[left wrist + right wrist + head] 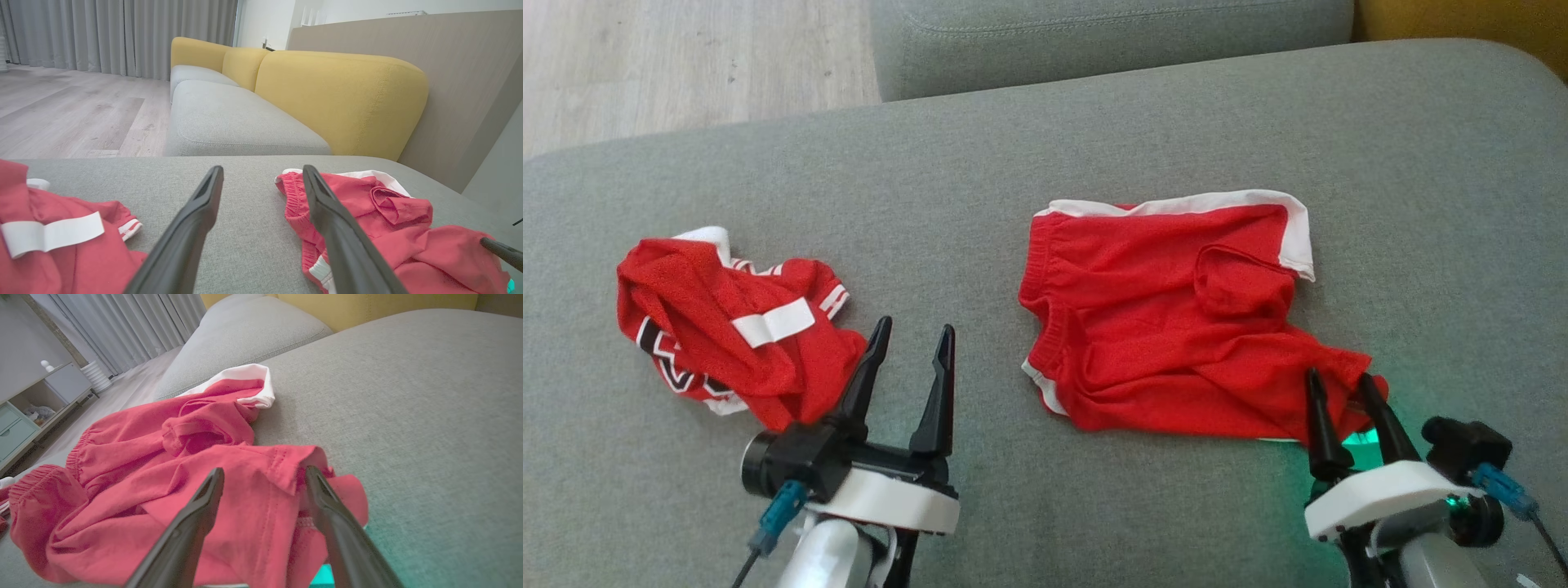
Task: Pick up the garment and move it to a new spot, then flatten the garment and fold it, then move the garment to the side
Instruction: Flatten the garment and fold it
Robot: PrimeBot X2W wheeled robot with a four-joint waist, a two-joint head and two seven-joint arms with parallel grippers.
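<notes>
The garment, a pair of red shorts point(1160, 327) with white trim, lies rumpled on the right half of the grey cushion point(1013, 163). My right gripper point(1335, 376) stands open at its near right corner. In the right wrist view the gripper point(264, 470) has its two fingers either side of a red leg hem of the shorts point(143, 457). My left gripper point(915, 327) is open over bare cushion between the shorts and a crumpled red jersey point(719, 327). In the left wrist view the left gripper point(262, 169) has the shorts point(388, 228) to its right.
The crumpled jersey point(61, 253), with white and black stripes, lies on the cushion's left. Beyond the cushion's far edge are a second grey seat point(229, 118), a yellow backrest point(339, 94) and wooden floor point(645, 65). A low cabinet point(24, 416) stands further off.
</notes>
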